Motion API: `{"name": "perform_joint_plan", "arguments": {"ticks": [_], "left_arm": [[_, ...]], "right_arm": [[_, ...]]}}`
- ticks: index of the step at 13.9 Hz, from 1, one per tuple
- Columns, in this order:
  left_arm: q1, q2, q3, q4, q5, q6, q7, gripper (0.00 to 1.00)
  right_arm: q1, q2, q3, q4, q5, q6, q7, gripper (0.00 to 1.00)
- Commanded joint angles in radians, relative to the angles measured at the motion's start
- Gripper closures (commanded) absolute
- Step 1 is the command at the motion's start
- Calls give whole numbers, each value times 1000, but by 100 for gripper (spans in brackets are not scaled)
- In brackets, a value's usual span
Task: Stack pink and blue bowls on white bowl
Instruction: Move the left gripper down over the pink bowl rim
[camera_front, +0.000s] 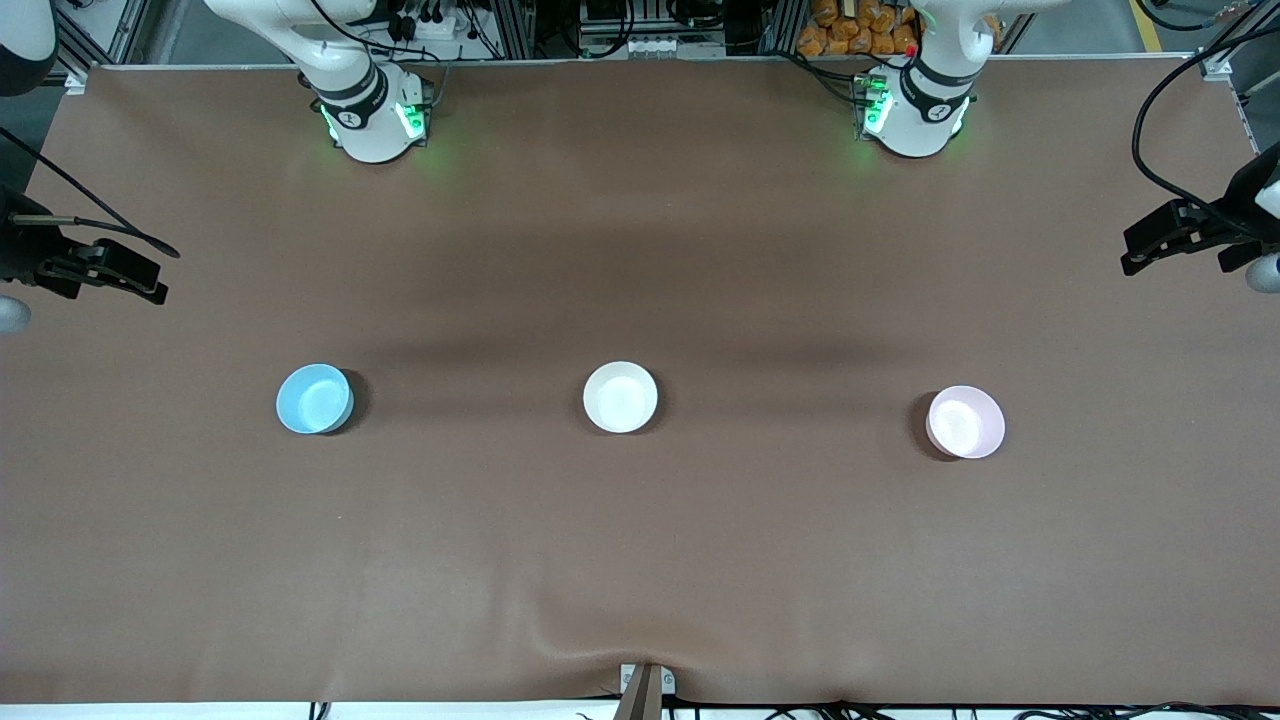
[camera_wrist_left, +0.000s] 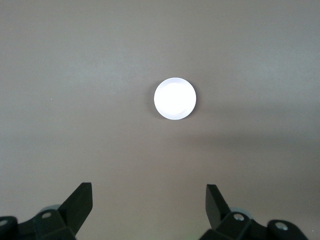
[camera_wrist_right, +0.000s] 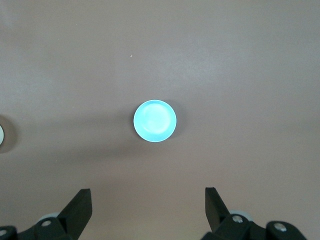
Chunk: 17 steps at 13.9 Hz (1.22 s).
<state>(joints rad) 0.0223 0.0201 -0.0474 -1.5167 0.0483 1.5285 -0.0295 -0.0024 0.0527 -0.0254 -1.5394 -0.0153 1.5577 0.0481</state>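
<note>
Nearest to my front camera on the brown worktop (camera_front: 640, 560) I see the pink bowl (camera_front: 965, 422), sitting upright toward the left arm's end. A touch farther from the camera is the white bowl (camera_front: 620, 397), mid-worktop, and level with it the blue bowl (camera_front: 314, 399) toward the right arm's end. The three stand in a rough row, well apart from one another, none stacked, each empty and mouth up.

Farther up, both arms are swung out wide from their bases to the worktop's ends. I have the left tool (camera_front: 1150, 250) up in the air at its end of the worktop, and its wrist camera looks straight down on a pale bowl (camera_wrist_left: 174, 98), washed out almost white by glare; by position it is the pink one. The left tool (camera_wrist_left: 149, 205) has its fingers spread wide apart, holding nothing.

The right tool (camera_front: 130, 275) hangs likewise at its own end. In its wrist view the right tool (camera_wrist_right: 148, 205) also shows fingers wide apart and empty, with the blue bowl (camera_wrist_right: 155, 121) on the worktop far below.
</note>
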Motion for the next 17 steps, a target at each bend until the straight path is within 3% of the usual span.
{"name": "perform_joint_plan", "arguments": {"ticks": [1,8,12,17], "left_arm": [[5,11,-3,23,-16,-7,26,0],[18,35,3,16,-36,-7,37,0],[45,133,3,-6,-27,30,60,0],[62,141,4,-267,-22,367,102,0]], "right_arm": [[-5,-14,2,-14,0,5,12,0],[-5,-14,2,-14,0,5,12,0],[-5,-14,2,-14,0,4,12,0],[-7,-14,2,-14,0,4,10,0]]}}
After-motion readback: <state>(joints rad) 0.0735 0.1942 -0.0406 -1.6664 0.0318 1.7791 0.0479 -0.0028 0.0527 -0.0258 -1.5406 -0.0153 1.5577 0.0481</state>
